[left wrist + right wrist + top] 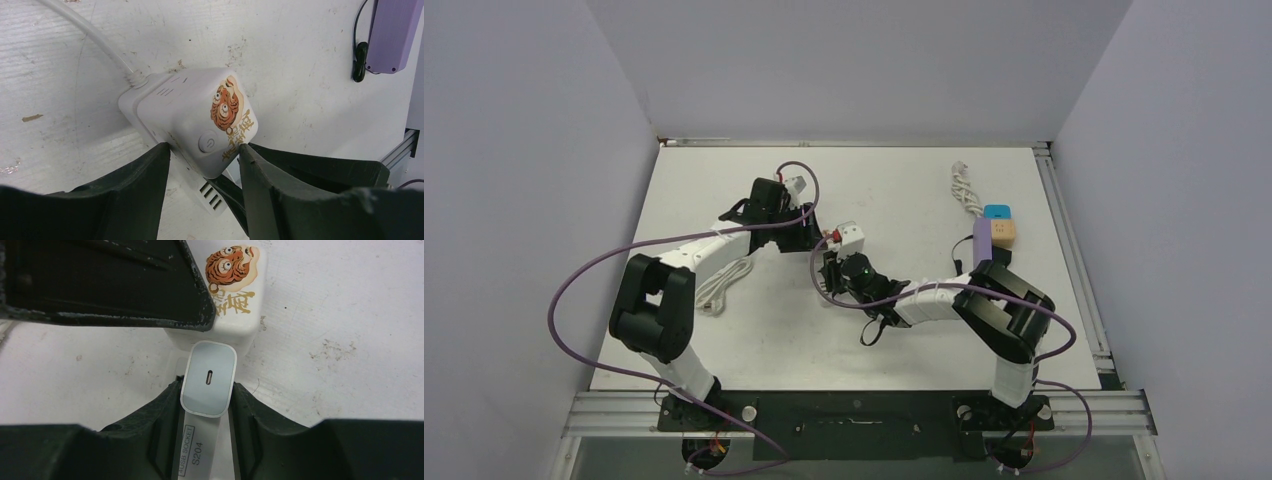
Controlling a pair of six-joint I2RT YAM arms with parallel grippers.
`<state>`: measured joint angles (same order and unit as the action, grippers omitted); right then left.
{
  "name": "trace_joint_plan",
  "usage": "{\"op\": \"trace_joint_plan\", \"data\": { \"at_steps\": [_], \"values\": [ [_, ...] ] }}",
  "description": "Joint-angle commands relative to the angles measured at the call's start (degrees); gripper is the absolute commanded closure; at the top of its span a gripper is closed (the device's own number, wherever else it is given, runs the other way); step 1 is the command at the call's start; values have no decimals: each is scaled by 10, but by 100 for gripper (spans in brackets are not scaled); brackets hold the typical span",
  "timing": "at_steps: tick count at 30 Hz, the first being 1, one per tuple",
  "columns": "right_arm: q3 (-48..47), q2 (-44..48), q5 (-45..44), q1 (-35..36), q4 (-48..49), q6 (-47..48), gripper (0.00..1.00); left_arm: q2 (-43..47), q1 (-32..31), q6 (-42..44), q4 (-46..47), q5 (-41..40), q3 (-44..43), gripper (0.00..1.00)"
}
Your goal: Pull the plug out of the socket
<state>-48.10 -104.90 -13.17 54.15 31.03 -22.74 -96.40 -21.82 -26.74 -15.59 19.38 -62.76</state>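
- Where the two arms meet over the table [754, 350], each gripper has hold of one part of the same white assembly.
- The left gripper [205, 148] has its fingers [145, 185] pressed against opposite sides of the socket cube [195, 115], clamping its near lower corner. The cube's tiger sticker and round power button face up, just ahead of the fingertips.
- A white cord [90, 35] leaves the cube's far side and runs away from the left fingers, up and to their left.
- The right gripper [207, 386] is closed on the plug [209, 377], a white charger block wedged between its fingers [260, 415]. The face with the small slot port sits just ahead of the fingertips.
- The plug lies right against the socket cube just beyond the right fingertips. Whether its pins are seated in the cube cannot be told.
- A label [192, 452] reading "4USB SOCKET S204" shows on the white surface between the right fingers, on their near side.
- One dark finger of the left gripper crosses above the right fingers, on the cube's left flank.
- A purple power strip [395, 35] lies well apart from the left fingers, ahead and to their right.
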Motion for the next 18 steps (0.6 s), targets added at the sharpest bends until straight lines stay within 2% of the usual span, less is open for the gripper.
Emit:
{"op": "trace_joint_plan", "data": {
  "at_steps": [1, 9, 18],
  "values": [
    [-4, 9, -56, 20, -26, 29, 80, -35, -5, 13, -57, -27, 11, 54],
    [-30, -3, -140, 54, -56, 68, 83, -42, -5, 16, -65, -29, 7, 57],
    [-28, 2, -111, 47, -60, 43, 86, -58, -5, 15, -67, -27, 3, 62]
  ]
}}
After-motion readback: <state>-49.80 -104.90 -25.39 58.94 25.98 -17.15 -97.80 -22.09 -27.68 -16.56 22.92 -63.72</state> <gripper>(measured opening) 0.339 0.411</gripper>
